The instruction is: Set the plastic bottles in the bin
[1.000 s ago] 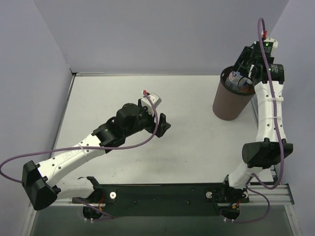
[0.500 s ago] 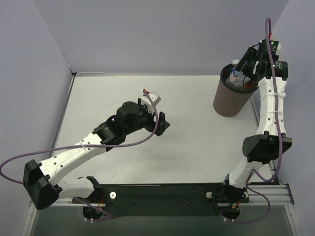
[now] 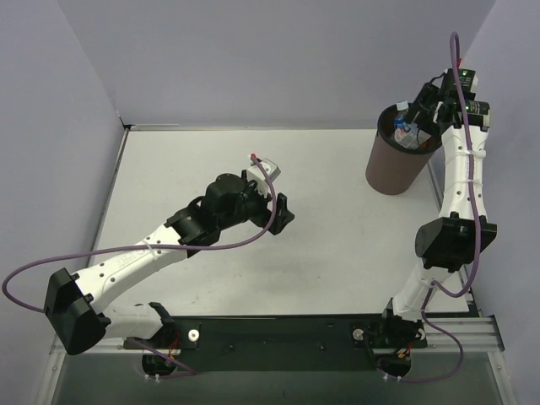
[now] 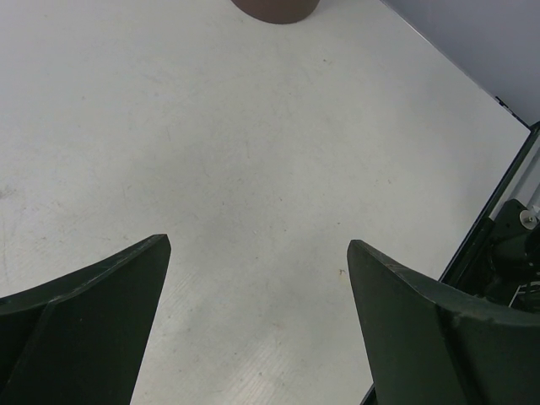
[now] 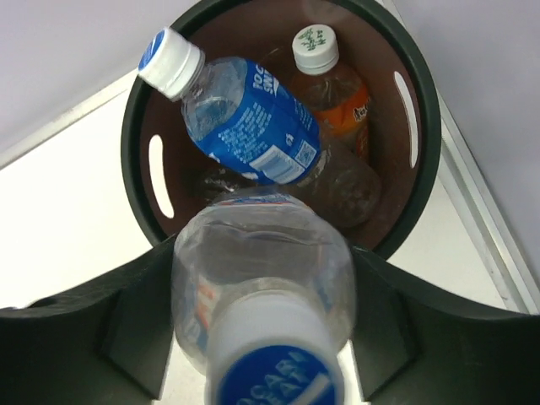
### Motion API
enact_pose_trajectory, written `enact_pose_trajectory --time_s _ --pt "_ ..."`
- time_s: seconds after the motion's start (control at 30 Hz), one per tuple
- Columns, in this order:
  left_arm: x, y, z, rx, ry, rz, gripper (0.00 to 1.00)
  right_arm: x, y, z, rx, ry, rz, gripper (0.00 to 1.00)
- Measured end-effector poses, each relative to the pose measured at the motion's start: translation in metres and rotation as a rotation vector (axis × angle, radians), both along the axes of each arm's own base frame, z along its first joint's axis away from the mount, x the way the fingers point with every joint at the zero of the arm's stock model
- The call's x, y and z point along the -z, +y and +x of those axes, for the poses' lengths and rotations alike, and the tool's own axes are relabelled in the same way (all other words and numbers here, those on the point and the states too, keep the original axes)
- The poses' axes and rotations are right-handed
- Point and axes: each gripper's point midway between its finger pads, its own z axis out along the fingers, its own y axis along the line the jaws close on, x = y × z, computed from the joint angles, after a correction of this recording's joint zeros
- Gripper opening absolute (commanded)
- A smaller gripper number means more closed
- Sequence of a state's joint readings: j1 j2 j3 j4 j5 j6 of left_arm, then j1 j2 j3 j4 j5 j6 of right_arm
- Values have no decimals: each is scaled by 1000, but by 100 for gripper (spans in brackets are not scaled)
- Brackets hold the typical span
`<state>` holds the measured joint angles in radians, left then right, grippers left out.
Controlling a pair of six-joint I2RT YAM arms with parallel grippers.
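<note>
Illumination is bright and diffuse; shadows on the table [image 3: 337, 253] are faint. In the right wrist view the nearest bottle [image 5: 261, 287] is blurred.

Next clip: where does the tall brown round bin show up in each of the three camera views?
Top external: the tall brown round bin stands at the table's far right, beside the right arm.
Left wrist: only its brown base shows, at the top edge, near centre.
Right wrist: seen from above, its dark rim fills the upper frame, beyond the held clear blue-capped bottle.
Shared landmark: the white tabletop appears in all three.
</note>
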<state>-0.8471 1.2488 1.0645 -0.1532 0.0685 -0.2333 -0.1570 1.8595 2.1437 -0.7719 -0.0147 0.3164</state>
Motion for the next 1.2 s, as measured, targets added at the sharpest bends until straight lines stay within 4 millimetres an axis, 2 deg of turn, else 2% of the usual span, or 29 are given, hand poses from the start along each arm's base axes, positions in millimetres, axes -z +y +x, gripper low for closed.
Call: enact_pose_trajectory --time_s 0.07,0.1,0.2,0.23,0.43,0.77,1.2 --pt "1 -1 0 2 3 2 97 0 -3 5 3 -13 -1 87" --pt "1 -2 1 4 3 1 97 6 -4 3 5 10 -4 95" --pt "-1 -2 1 6 1 -2 97 34 -5 -4 1 109 -2 99" --pt "-2 -3 0 8 0 -4 97 33 -5 -1 -2 99 -5 99" --pt "-3 -4 0 13 0 -8 98 32 -2 -13 -10 130 7 100" --pt "1 -9 3 20 10 -6 98 2 0 -27 2 87 19 100" --pt "2 -10 2 17 20 -12 97 -46 -23 -51 115 -22 -30 99"
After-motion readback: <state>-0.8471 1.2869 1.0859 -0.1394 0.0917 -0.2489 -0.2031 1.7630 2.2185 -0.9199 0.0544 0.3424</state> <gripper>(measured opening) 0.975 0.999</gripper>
